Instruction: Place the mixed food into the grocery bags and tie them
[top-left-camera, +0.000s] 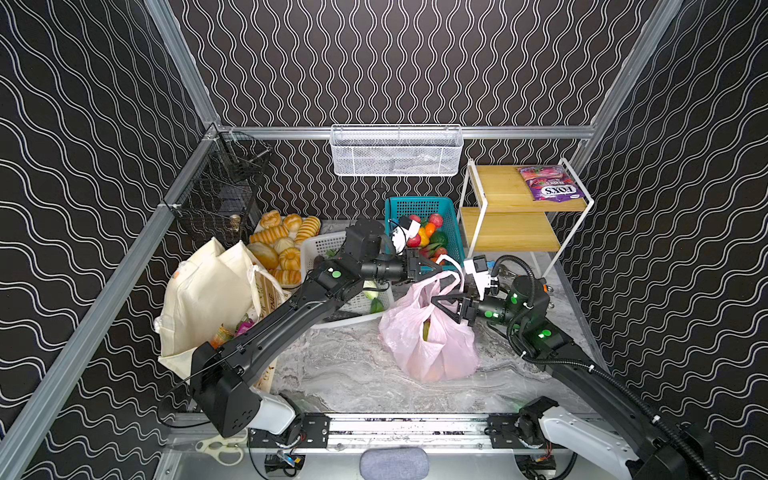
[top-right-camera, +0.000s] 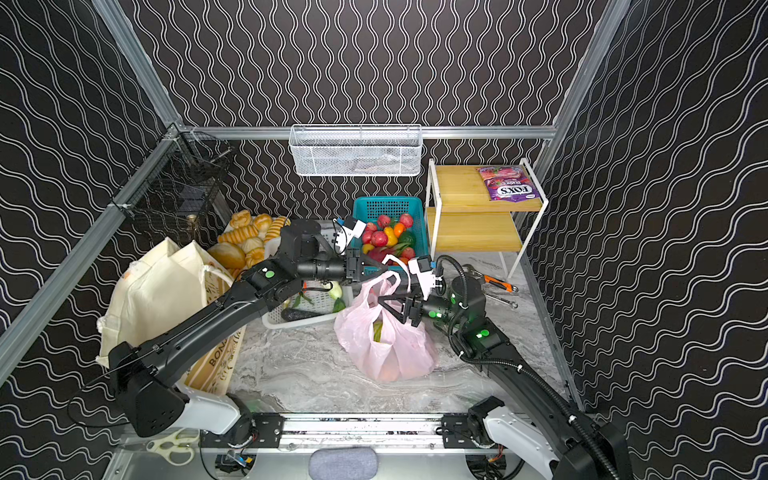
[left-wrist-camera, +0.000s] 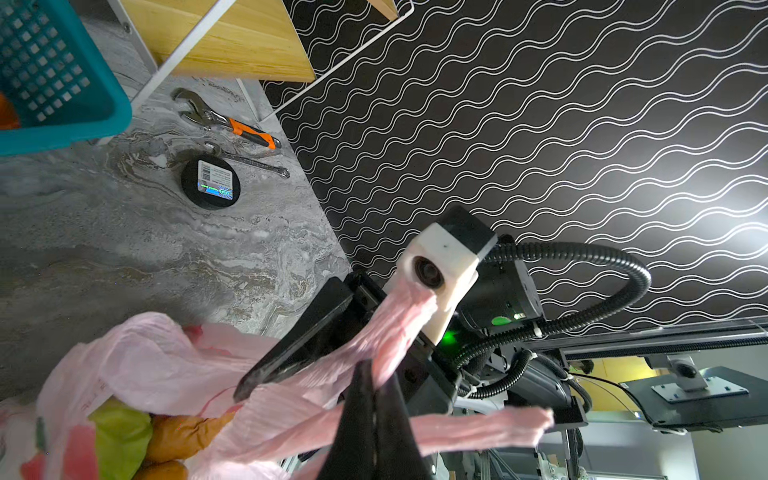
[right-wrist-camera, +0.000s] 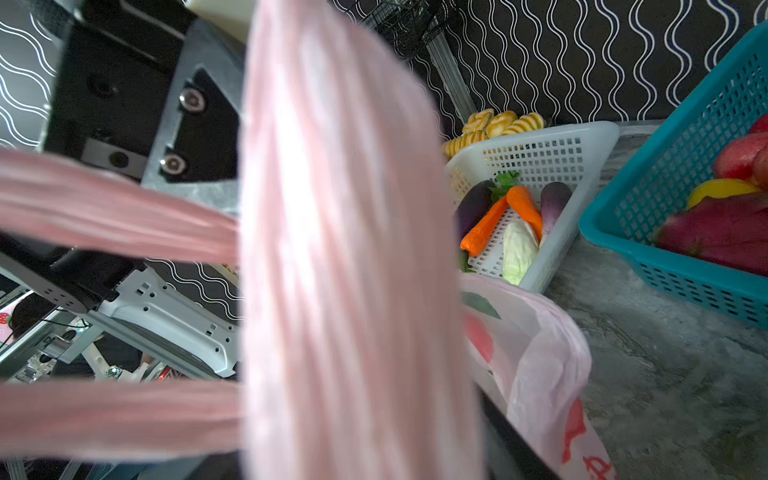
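Across the grey marbled tabletop (top-left-camera: 345, 365), walled by black paper with white wavy lines and an aluminium frame, the goods are sitting in groups. Toward the back, golden bread rolls (top-left-camera: 282, 245), a white vegetable basket (right-wrist-camera: 540, 153) holding carrots, aubergines and a pale cabbage (right-wrist-camera: 517, 251), and a teal fruit basket (top-left-camera: 415, 205) are standing side by side. A white mesh basket (top-left-camera: 395, 151) is hanging from the back rail and a black wire basket (top-left-camera: 220, 187) from the left rail. At the right, a two-tier wooden shelf (top-left-camera: 498, 187) is carrying a purple candy bag (top-left-camera: 548, 189) reading "FOX'S", upside down in both top views. Near the shelf's foot, an orange-handled wrench (left-wrist-camera: 232, 124) and a black disc (left-wrist-camera: 210, 183) with a barcode sticker are lying on the stone.

A cream canvas tote (top-right-camera: 158, 299) is slumping at the left edge, with the letters "BON" showing on its printed side and an orange packet (top-left-camera: 220, 336) peeking from its mouth.

A pink plastic bag (top-left-camera: 432, 353) is standing mid-table in front of the baskets, holding yellow-green and brown items; its red print is too crumpled to read. The left gripper (top-left-camera: 437, 269) is pinching one loop handle (left-wrist-camera: 399, 328) tight, holding it up above the bag. The right gripper (top-left-camera: 442, 305) is hovering at the bag's mouth with its jaws spread and nothing visibly gripped, while a band of pink handle is draping across its wrist camera.
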